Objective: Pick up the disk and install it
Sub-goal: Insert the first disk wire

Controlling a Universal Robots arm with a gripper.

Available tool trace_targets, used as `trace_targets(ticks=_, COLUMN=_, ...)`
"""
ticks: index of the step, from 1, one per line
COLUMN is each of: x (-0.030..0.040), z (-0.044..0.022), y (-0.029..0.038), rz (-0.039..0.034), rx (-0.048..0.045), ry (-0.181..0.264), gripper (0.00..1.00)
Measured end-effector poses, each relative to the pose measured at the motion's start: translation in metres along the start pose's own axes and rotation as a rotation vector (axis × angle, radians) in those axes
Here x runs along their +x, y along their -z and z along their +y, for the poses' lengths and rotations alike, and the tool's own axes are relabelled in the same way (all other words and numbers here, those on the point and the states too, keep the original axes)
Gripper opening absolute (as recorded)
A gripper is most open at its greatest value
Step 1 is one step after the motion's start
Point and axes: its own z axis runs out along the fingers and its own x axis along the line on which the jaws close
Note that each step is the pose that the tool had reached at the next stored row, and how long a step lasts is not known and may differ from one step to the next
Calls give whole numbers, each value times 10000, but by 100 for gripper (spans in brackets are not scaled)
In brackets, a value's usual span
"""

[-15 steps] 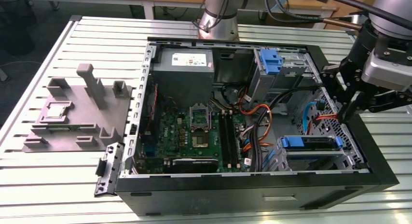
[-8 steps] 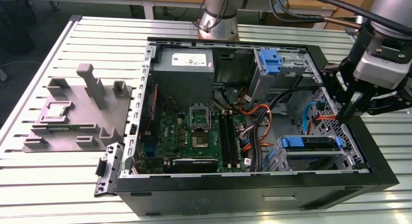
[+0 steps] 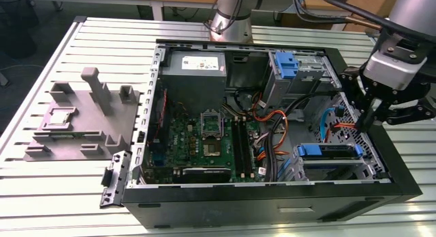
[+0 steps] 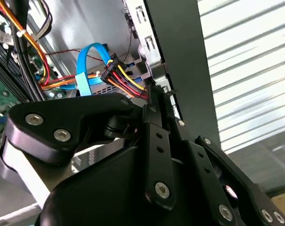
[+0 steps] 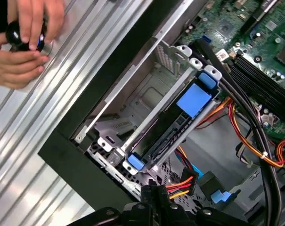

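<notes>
The disk (image 3: 328, 151) sits with its blue rails in the drive cage (image 5: 133, 117) at the case's (image 3: 272, 209) near corner. The gripper (image 3: 373, 125) hangs just above and beside it, fingers pressed together, holding nothing.

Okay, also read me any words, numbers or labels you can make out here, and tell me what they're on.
white label on the power supply: there is print, too small to read.
white sticker on the motherboard: blurred, unreadable.
No text can be read anywhere in these pictures.
</notes>
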Motion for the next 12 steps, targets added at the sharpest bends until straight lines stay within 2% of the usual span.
trace_targets(ticks=7, x=-6, z=6, y=-7, rz=63, rx=-205, ry=-1176, gripper=17)
trace_targets(ticks=12, x=-16, z=19, y=-6, rz=63, rx=-210, ry=-1216, gripper=17)
